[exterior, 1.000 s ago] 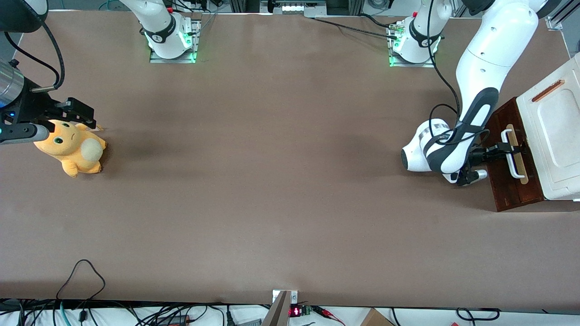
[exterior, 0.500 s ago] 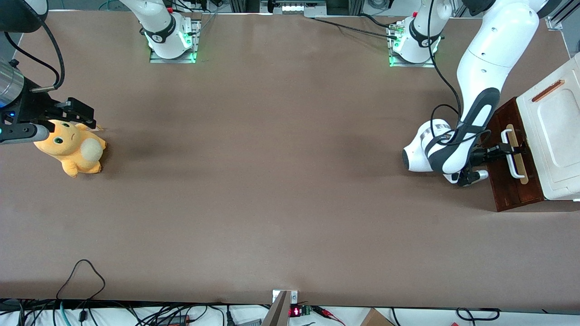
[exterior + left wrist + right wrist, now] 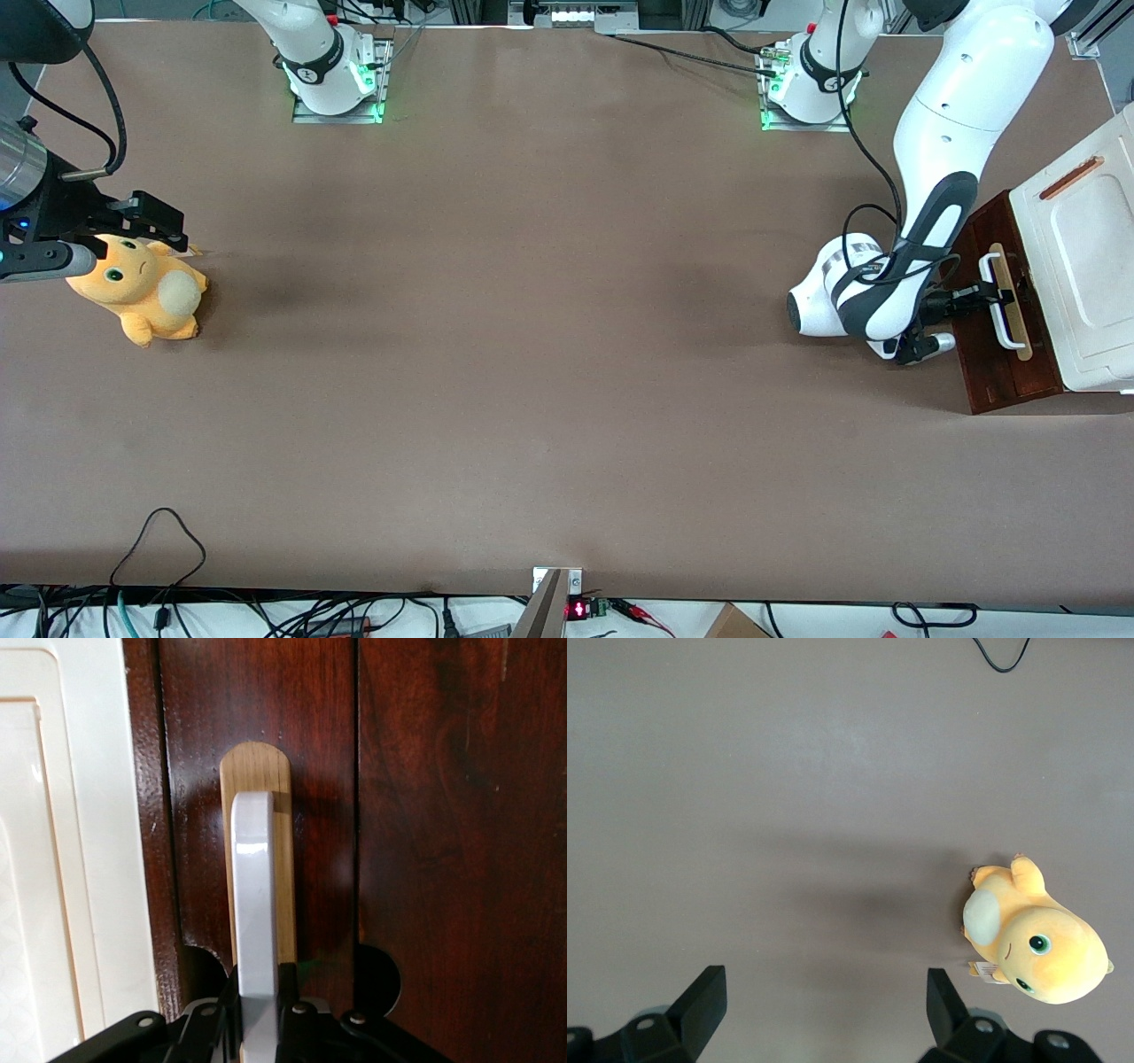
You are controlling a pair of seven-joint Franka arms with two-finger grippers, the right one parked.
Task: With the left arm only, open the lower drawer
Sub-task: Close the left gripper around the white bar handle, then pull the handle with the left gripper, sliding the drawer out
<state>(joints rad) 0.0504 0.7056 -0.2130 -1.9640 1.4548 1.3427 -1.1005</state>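
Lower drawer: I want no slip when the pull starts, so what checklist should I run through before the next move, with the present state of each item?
1. Gripper of the glossy white left arm at the white bar handle: ok.
2. Fingers closed on the bar: ok, in the wrist view they sit tight against both its sides.
3. Bar centred between the fingers: ok.
4. Dark reddish-brown wooden lower drawer pulled out: not ok, no pale inside shows yet.
5. Brown table in front of the drawer free for the pull: ok.
6. Firmness of the grip: cannot tell.
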